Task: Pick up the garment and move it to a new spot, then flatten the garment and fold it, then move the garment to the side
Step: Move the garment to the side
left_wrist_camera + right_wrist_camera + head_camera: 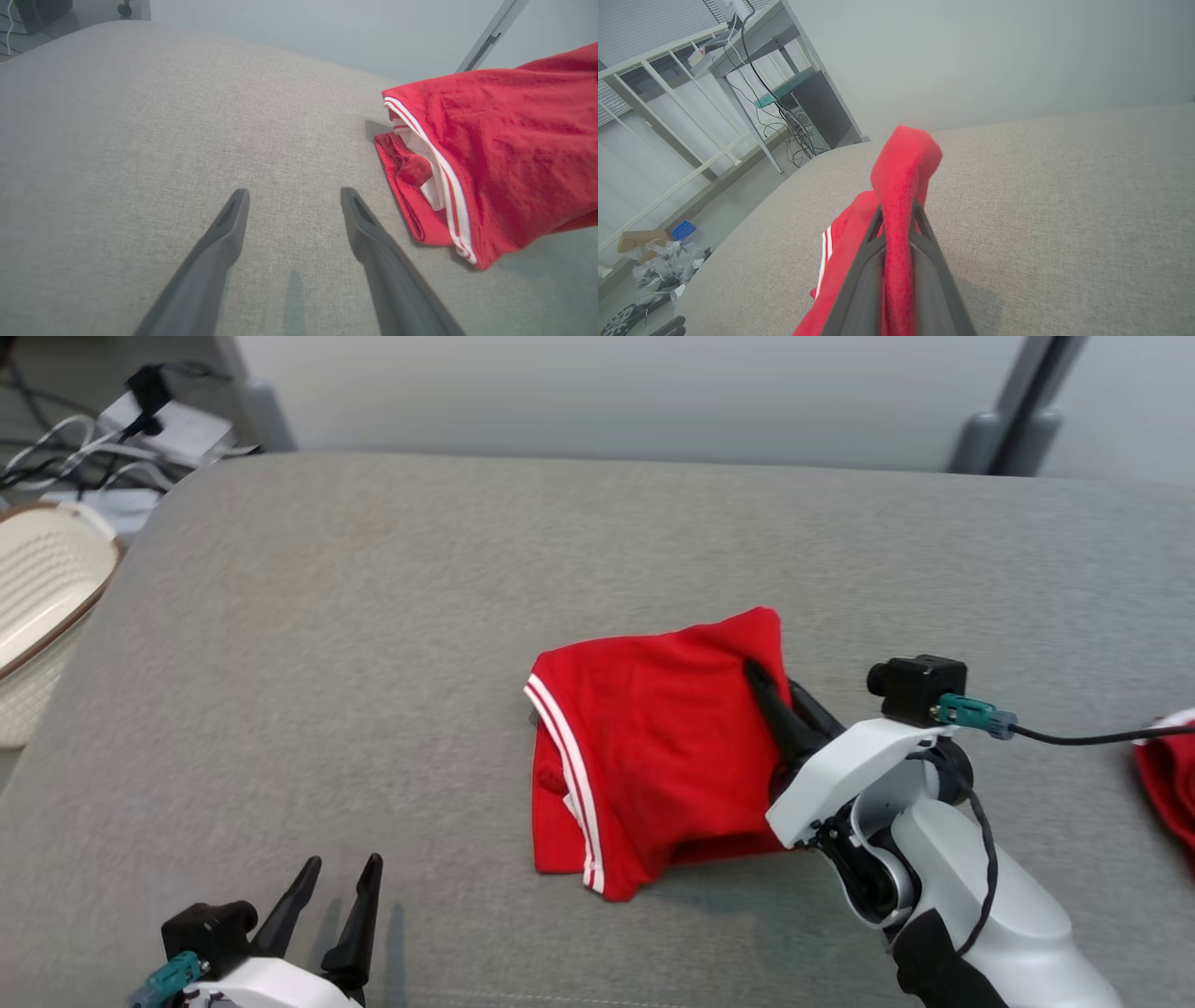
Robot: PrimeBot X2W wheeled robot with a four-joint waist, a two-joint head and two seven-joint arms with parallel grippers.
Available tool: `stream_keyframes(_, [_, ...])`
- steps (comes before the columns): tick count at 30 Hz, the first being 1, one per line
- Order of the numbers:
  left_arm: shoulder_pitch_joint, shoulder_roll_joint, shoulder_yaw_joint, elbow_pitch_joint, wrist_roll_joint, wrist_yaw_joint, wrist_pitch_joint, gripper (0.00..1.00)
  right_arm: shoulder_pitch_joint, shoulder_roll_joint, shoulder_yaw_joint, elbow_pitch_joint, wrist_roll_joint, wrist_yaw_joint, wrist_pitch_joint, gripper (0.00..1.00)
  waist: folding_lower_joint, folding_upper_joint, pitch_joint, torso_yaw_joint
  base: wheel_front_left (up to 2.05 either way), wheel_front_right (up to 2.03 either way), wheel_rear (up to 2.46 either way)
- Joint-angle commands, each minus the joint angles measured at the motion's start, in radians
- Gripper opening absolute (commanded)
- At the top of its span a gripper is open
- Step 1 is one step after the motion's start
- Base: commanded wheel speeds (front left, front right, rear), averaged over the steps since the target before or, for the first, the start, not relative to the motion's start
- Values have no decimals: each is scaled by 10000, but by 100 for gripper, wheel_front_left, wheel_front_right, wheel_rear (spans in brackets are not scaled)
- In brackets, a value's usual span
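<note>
The garment (pixel 653 747) is red with white stripes along one edge and lies folded on the grey padded table (pixel 373 663), right of centre. My right gripper (pixel 761 681) is shut on the garment's right edge, lifting that side a little; in the right wrist view a fold of the garment (pixel 901 186) stands pinched between the two dark fingers (pixel 859 280). My left gripper (pixel 341 873) hovers open near the table's front left, apart from the cloth. In the left wrist view the garment (pixel 504 154) lies to the right of the left gripper (pixel 294 200).
A cream woven basket (pixel 37 607) stands off the table's left edge, with cables and a white box (pixel 159 425) behind it. Another piece of red cloth (pixel 1167 775) lies at the table's right edge. A metal rack (pixel 682 116) and floor clutter stand beyond the table.
</note>
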Motion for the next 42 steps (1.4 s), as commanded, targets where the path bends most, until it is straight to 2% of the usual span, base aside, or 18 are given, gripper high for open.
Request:
stream_keyframes(1, [-137, 153, 398, -145, 136, 4, -61, 100, 147, 33, 151, -489, -85, 14, 179, 0, 0, 0, -369, -532, 0, 0, 0])
stream_keyframes(8, [26, -129, 595, -263, 551, 4, -61, 100, 920, -412, -90, -2425, -562, 14, 1400, 0, 0, 0, -686, -1963, 0, 0, 0])
stream_keyframes(14, [92, -253, 798, -617, 873, 4, -61, 100, 1799, -328, -613, -3780, -1000, 14, 2171, 0, 0, 0, -605, -3226, 0, 0, 0])
stream_keyframes(21, [271, -188, 1015, -1073, 1085, 4, -61, 100, 2677, -53, -977, -4613, -1506, 14, 2388, 0, 0, 0, -336, -4480, 0, 0, 0])
stream_keyframes(27, [435, -44, 1378, -1597, 1213, 4, -61, 100, 2843, 62, -1391, -5354, -2061, 14, 2384, 0, 0, 0, 19, -5353, 0, 0, 0])
stream_keyframes(34, [509, 194, 1481, -2205, 1256, 4, -61, 100, 2772, 131, -1710, -5999, -2592, 14, 2699, 0, 0, 0, 540, -5760, 0, 0, 0])
stream_keyframes(39, [489, 392, 1410, -2574, 1207, 4, -61, 100, 2412, 141, -2299, -5769, -3296, 14, 2735, 0, 0, 0, 837, -5598, 0, 0, 0])
stream_keyframes(42, [491, 566, 1360, -2931, 1152, 4, -61, 100, 1915, 133, -3027, -5265, -4177, 14, 2642, 0, 0, 0, 1071, -5317, 0, 0, 0])
